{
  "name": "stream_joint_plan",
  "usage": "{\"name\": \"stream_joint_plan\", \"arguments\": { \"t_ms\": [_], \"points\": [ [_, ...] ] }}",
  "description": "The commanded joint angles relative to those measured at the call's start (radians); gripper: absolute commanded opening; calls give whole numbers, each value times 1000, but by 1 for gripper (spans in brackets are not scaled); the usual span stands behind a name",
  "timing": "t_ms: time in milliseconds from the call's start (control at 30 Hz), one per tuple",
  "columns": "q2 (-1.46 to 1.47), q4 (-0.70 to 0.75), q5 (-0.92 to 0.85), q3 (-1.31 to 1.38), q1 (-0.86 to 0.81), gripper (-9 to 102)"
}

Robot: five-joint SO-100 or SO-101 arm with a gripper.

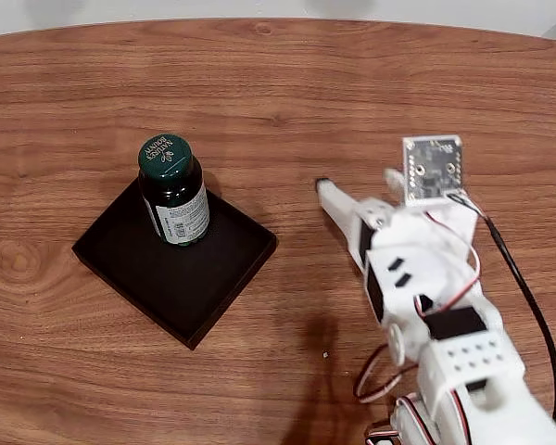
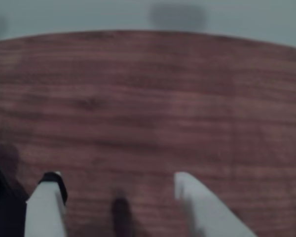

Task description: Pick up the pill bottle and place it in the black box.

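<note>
Wood-grain laminate of a reddish-brown tone, with long horizontal figuring, was noted across the table (image 1: pixel 278 83), its far edge curved against a pale wall. Left of centre in the fixed view, the black box (image 1: pixel 199 287) was observed as a shallow, square, matte tray with low thin walls, set diamond-wise to the camera. Inside it, toward its far corner, the pill bottle (image 1: pixel 173 190) was found standing upright: dark glossy body, dark green ribbed cap bearing pale lettering, and a white-and-green printed label. Nothing else was seen in the tray.

On the right of the fixed view, the white plastic arm was recorded entering from the near right corner, with red and white wires looped at its joints and a black cable trailing along its right side. A bare circuit board was seen mounted at the wrist. The gripper (image 1: pixel 357 185) was held over bare tabletop, well apart from the box, pointing toward the far side. In the wrist view the gripper (image 2: pixel 116 180) was seen with its two white fingers spread, wood grain visible between them and nothing held; that picture was blurred.
</note>
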State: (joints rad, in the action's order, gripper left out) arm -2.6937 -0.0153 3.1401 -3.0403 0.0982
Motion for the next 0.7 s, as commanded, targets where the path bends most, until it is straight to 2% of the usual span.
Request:
{"name": "stream_joint_plan", "arguments": {
  "t_ms": [0,300,533,667],
  "points": [
    [-193,245,-8,12,-38,22],
    [-387,758,11,11,-118,15],
    [-574,1206,104,11,-150,2],
    [-644,1402,146,11,-175,0]
  ]
}}
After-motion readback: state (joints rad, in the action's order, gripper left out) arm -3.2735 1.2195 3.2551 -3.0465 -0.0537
